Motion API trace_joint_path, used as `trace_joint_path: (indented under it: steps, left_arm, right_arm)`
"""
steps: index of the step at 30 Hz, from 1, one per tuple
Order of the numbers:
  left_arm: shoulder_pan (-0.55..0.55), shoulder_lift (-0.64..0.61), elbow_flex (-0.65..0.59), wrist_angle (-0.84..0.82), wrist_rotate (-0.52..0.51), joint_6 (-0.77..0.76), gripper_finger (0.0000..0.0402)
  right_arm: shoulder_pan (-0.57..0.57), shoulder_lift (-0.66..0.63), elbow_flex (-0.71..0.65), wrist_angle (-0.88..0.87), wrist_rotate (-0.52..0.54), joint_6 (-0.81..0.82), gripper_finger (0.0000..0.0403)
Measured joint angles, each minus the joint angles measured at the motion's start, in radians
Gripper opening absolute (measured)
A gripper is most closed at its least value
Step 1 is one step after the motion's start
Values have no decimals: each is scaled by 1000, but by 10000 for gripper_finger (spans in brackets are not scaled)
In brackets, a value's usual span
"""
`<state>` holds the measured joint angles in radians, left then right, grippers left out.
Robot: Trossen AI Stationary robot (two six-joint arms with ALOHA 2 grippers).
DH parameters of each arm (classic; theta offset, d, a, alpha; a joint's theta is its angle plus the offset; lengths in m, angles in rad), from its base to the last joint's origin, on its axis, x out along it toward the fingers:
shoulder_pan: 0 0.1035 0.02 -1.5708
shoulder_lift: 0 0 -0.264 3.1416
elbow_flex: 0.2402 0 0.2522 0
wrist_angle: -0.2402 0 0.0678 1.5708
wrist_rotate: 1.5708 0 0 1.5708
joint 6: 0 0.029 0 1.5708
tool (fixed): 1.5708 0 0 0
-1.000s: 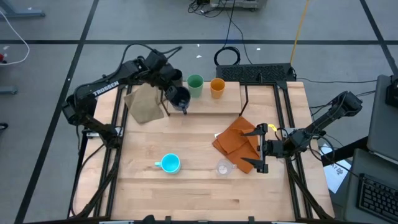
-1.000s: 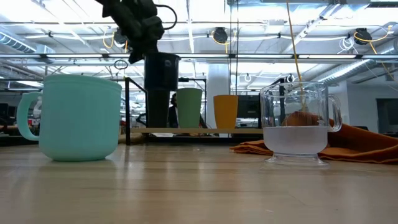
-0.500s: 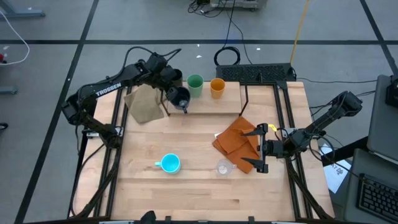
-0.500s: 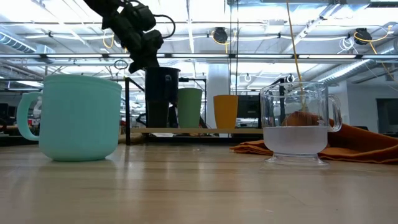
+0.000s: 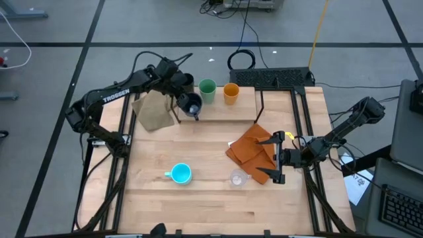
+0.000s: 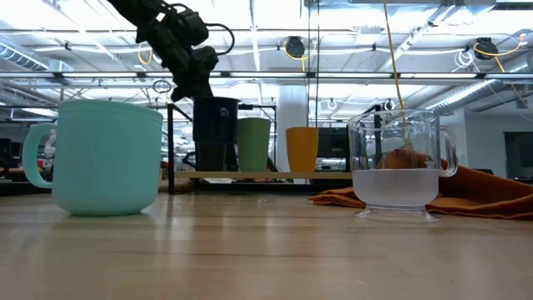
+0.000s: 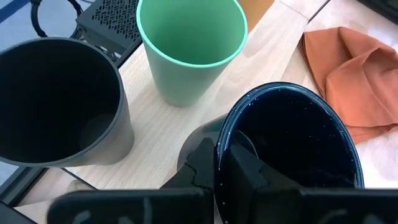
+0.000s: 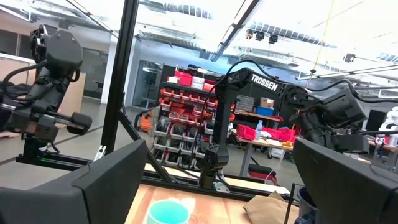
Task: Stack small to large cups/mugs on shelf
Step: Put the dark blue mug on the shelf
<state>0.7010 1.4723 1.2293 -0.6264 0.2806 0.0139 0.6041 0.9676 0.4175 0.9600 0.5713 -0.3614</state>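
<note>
The left gripper is closed on the rim of the navy mug, placing it on the shelf beside the green cup. Next it should probably let go. The right gripper waits wide open, empty.

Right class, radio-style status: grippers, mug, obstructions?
Left gripper shut on navy mug's rim, over shelf beside green cup. Right gripper open, idle over orange cloth. Dark cup close alongside.

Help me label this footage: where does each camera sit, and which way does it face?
High: overhead, straight down; both arms, left gripper shut on navy mug.
Low: tabletop height, across light blue mug toward shelf.
Left wrist: past its fingers at the mug rim.
Right wrist: between open fingers across the table.
High and low share green cup.
</note>
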Motion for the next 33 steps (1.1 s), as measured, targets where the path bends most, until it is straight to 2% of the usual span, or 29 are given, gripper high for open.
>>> trace_joint_path:
  steps: [13,23,33]
  left_arm:
    - [-22,47,1,61,-42,8,17]
    - [-29,47,1,-6,-49,26,17]
    - [-36,64,-22,23,-71,29,17]
  right_arm:
    - [0,0,0,0,0,-1,393]
    - [0,0,0,0,0,-3,393]
    - [0,0,0,0,0,-2,393]
